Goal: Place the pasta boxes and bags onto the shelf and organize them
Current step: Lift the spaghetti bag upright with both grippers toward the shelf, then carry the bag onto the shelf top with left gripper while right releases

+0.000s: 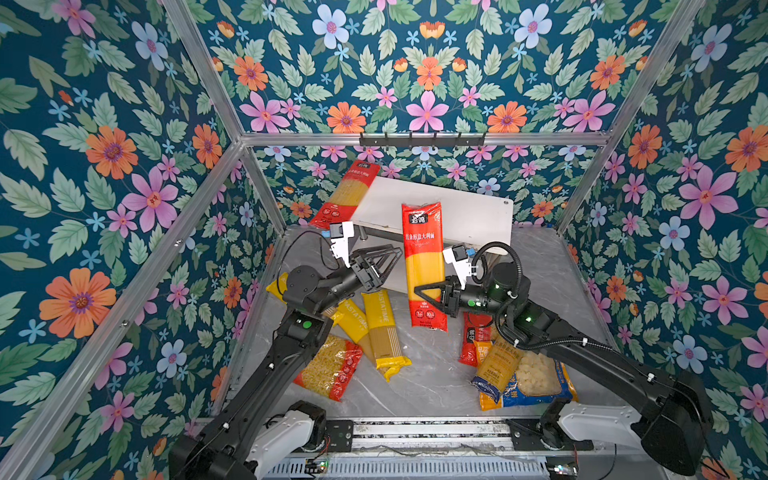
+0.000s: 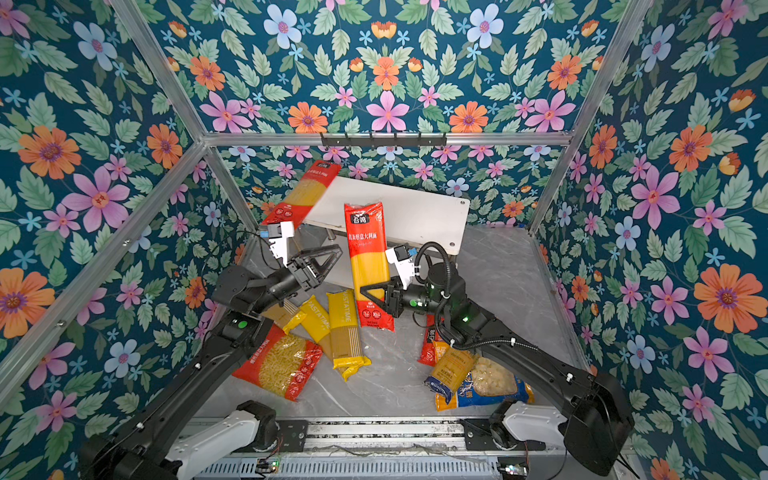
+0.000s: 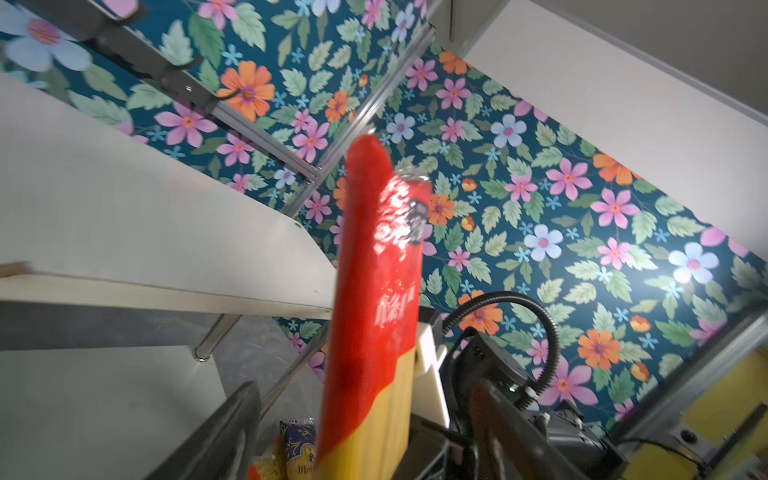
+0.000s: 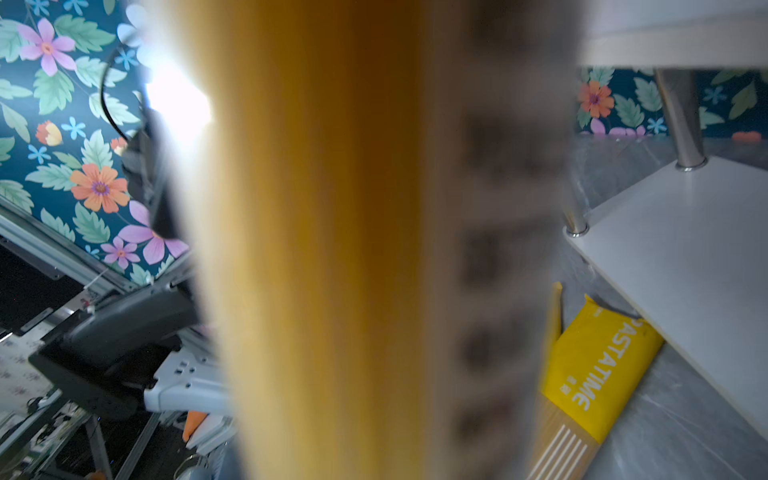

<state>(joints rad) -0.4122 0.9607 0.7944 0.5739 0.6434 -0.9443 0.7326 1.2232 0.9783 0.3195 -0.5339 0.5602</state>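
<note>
Before the white shelf [image 1: 469,208], a red spaghetti pack [image 1: 424,266] hangs upright, clamped near its lower end in the right claw [image 1: 420,291], probably so it can be swung onto that shelf. The left claw [image 1: 395,259], jaws apart and empty, sits just beside the pack's middle. Other packs [image 1: 384,328] lie loose on the table [image 1: 432,374] below.

both top views sit high above the near edge and look down and forward toward the back wall [image 1: 424,83], wide enough to hold the whole tabletop [image 1: 419,386] and the shelf [image 1: 469,208]; they share nearly everything. the left wrist view looks upward past the shelf's tiers at the red spaghetti pack [image 3: 374,291], close by. the right wrist view sits almost against that pack [image 4: 324,249], which is blurred, with the shelf's lower tier [image 4: 685,257] alongside.
</note>
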